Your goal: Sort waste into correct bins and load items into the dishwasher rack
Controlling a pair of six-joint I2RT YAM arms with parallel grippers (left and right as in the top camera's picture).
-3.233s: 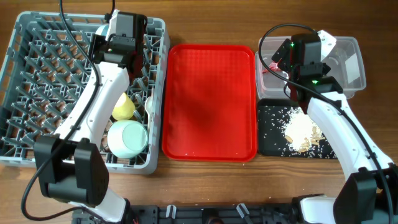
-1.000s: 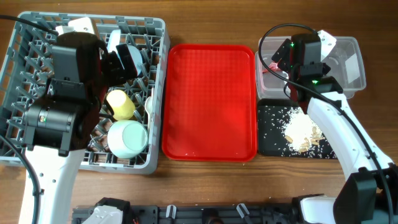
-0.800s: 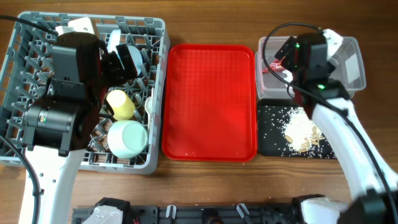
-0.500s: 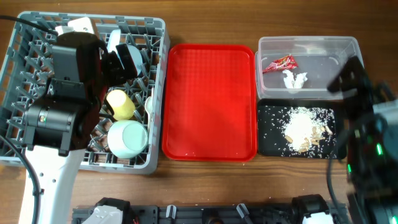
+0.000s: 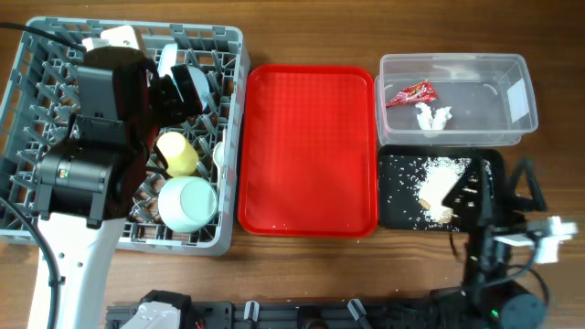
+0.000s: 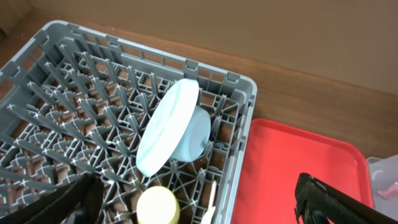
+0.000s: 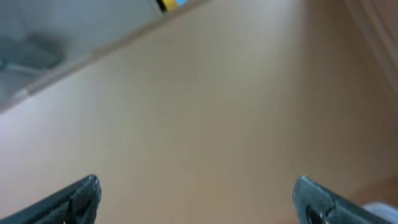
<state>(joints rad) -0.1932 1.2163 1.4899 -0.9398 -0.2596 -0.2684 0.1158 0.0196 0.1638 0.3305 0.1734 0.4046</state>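
Observation:
The grey dishwasher rack [image 5: 55, 55] holds a yellow cup [image 5: 176, 153], a pale green bowl [image 5: 187, 203] and a white utensil [image 5: 219, 151]. From the left wrist I see a light blue plate [image 6: 166, 134] on edge against a light blue bowl [image 6: 194, 132]. My left gripper [image 6: 199, 205] hangs open high above them, empty. The clear tub [image 5: 512, 96] contains a red wrapper [image 5: 410, 93] and a white tissue [image 5: 433, 116]. Rice scraps [image 5: 439, 183] lie in the black tray [image 5: 393, 210]. My right gripper [image 5: 498, 187] is open and empty at the front right, facing a plain beige surface [image 7: 199, 112].
A large flat red tray [image 5: 309, 146] lies between the rack and the two bins, with nothing on it. My left arm [image 5: 91, 155] looms over the rack's middle and hides part of it. The table's front edge runs well below the black tray.
My right arm has pulled back from above the clear tub to the table's front right, uncovering the wrapper and tissue. The left arm has risen and opened its gripper.

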